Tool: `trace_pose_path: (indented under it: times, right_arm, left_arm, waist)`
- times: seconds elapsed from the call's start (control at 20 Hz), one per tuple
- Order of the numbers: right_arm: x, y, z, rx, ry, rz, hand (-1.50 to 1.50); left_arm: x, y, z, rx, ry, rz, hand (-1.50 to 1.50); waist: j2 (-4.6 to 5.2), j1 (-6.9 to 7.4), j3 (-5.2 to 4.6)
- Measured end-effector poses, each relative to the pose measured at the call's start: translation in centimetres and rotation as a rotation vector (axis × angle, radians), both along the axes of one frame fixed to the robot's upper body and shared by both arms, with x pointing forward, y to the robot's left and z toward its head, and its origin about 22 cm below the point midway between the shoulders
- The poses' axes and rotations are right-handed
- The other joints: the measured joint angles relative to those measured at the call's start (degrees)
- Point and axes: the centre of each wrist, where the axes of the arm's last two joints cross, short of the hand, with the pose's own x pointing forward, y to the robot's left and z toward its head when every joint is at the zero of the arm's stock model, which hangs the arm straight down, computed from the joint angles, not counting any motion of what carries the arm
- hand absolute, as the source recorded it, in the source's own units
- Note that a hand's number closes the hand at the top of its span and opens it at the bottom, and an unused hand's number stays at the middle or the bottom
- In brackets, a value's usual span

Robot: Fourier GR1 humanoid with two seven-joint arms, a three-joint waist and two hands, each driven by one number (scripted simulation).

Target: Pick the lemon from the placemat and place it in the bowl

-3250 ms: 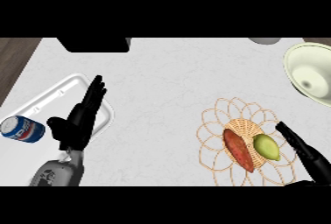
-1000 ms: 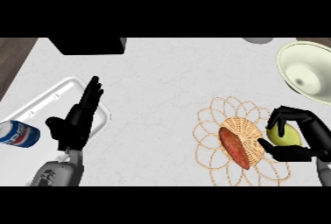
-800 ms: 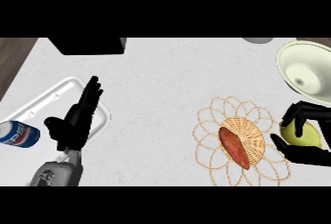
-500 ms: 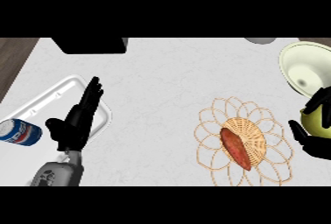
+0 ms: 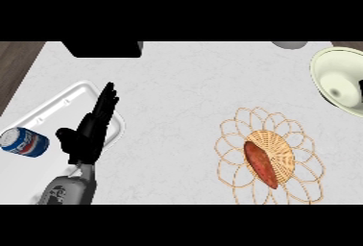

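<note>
White desk (image 5: 184, 96) fills most of the view. Wicker placemat (image 5: 284, 149), flower-shaped w/ looped edge, lies lower right, well apart from everything on the left side. White tray (image 5: 67, 98) sits at the left, set at a slant. Pale bowl (image 5: 330, 67) sits at the upper right corner, partly cut by the view's edge, near the placemat but not touching it.

Grey left forearm (image 5: 67, 190) comes up from the lower left; the left hand (image 5: 89, 137) is released, fingers straight and pointing up over the tray's near corner, thumb out to the side, grasping nothing.

Black block (image 5: 102, 49) sits at the top edge, left of ctr. 1 reddish sweet potato (image 5: 259, 163) lies lengthwise on the placemat's woven middle. 1 blue soda can (image 5: 25, 142) lies on its side just left of the left hand, on the tray. Small grey item (image 5: 291, 44) at the top edge, near the bowl.

Right hand (image 5: 360, 88): only a dark sliver at the right edge, over the bowl; can't tell its state. The lemon doesn't show, so can't tell where it is.
</note>
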Motion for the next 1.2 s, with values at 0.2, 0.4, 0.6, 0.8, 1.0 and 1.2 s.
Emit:
trace_pose_path:
  times: [0.2,0.4,0.6,0.8,1.0,1.2]
  right_arm:
    - [1.8,-1.2,0.8,-0.001,0.021,-0.049,1.50]
    - [4.2,-2.8,0.5,-0.095,0.044,-0.142,1.50]
    - [6.2,-5.0,-0.7,-0.216,0.063,-0.225,1.50]
    - [8.5,-7.0,-2.6,-0.283,0.075,-0.287,1.50]
    - [10.1,-9.3,-4.5,-0.302,0.096,-0.338,1.50]
    - [10.2,-11.9,-7.1,-0.329,0.106,-0.379,1.50]
  left_arm:
    - [-0.2,0.1,-0.5,0.004,-0.004,0.004,0.00]
    - [0.2,0.2,0.1,0.007,-0.005,-0.013,0.00]
    - [0.3,-0.2,-0.1,0.004,-0.002,-0.023,0.00]
    - [0.6,0.2,0.1,-0.002,-0.007,-0.026,0.00]
    - [0.5,0.0,0.0,0.005,-0.009,-0.028,0.00]
    - [0.3,-0.7,0.1,-0.002,-0.016,-0.033,0.00]
  waist:
    - [0.04,0.07,0.00]
    - [0.24,0.61,0.02]
    - [0.44,1.02,0.05]
    - [0.57,1.41,0.08]
    - [0.57,1.48,0.10]
    - [0.71,1.69,0.14]
